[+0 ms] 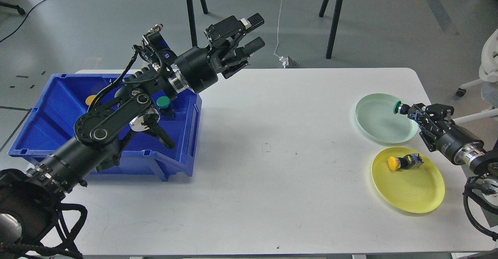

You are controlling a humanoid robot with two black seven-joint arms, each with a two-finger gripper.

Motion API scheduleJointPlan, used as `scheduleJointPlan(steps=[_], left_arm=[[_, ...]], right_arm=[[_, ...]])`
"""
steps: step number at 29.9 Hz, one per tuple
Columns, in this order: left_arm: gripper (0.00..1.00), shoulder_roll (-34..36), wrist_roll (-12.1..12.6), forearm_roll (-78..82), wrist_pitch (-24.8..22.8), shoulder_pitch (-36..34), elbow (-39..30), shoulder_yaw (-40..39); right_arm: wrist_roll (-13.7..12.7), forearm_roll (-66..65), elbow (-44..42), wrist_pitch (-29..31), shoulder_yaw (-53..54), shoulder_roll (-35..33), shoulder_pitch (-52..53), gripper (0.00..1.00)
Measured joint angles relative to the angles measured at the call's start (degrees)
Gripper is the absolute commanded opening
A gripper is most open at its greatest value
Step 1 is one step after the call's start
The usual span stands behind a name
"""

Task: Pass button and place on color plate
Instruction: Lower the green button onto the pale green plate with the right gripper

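My right gripper [413, 112] is shut on a green-capped button [397, 107] and holds it over the right part of the pale green plate [373, 119]. The yellow plate [412, 189] lies in front of it with a yellow-capped button [402, 162] resting on it. My left gripper [257, 31] is open and empty, raised above the table's back edge, right of the blue bin [46, 111]. Another green-capped button [164, 104] and a yellow one [90, 99] lie in the bin, partly hidden by my left arm.
The white table [272, 165] spans the view. The blue bin stands at its left end, the two plates at its right end. Tripod legs [330, 14] and cables stand on the floor behind the table. A white chair [488, 68] is at the far right.
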Motion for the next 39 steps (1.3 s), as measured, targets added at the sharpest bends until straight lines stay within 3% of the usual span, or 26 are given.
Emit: scheduleJointPlan(steps=[9, 28, 39], left_arm=[[0.75, -0.01, 0.01, 0.0, 0.0, 0.0, -0.01, 0.0], [0.76, -0.01, 0.01, 0.0, 0.0, 0.0, 0.0, 0.0], [0.76, -0.01, 0.01, 0.01, 0.0, 0.0, 0.0, 0.0]], right_arm=[[0.0, 0.08, -4.85, -0.21, -1.29, 4.75, 2.68, 0.2], [0.0, 0.43, -7.87, -0.28, -1.29, 6.6, 2.8, 0.42], [0.01, 0.43, -7.82, -0.28, -1.37, 7.28, 2.81, 0.44]])
